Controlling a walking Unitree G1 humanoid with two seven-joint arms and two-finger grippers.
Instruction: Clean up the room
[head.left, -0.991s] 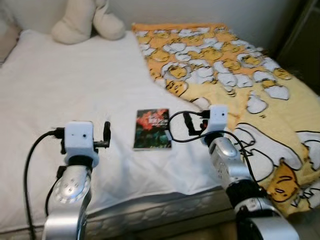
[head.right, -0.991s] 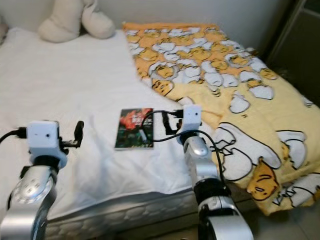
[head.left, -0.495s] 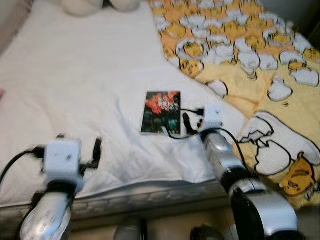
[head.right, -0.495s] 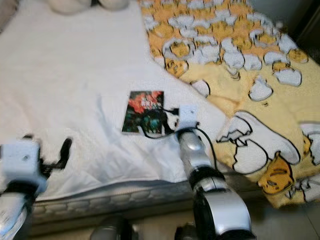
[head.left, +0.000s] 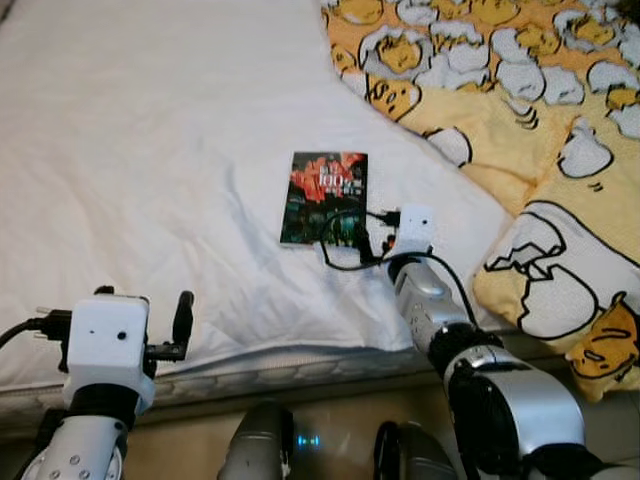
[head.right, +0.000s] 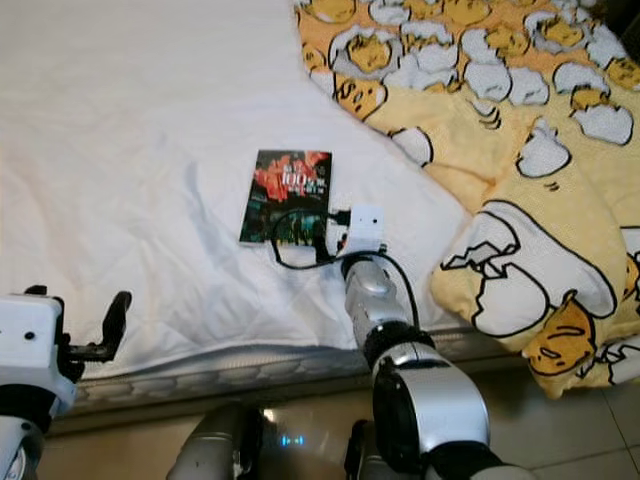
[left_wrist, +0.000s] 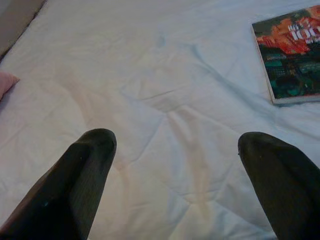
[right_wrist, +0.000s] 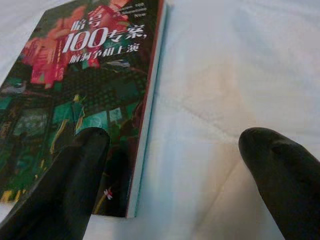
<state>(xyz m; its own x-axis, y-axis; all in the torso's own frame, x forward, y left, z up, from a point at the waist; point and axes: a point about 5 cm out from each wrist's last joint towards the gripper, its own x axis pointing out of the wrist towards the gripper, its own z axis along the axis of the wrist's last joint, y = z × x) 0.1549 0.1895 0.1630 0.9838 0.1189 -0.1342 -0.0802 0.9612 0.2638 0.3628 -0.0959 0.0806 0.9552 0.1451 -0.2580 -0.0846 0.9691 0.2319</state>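
Your right gripper (right_wrist: 172, 185), fingers spread wide and empty, straddles the book's (head.left: 325, 195) near corner; it looks light and stiff, so pinch its long edge.

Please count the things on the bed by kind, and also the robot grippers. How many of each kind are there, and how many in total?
Dark paperback book with red and green cover: 1
Yellow blanket printed with white eggs: 1
White bed sheet: 1
Grippers with black fingers: 2, the left gripper open over the sheet, the right gripper open at the book's corner
Pink thing on the left of the bed: 1
Total: at least 6
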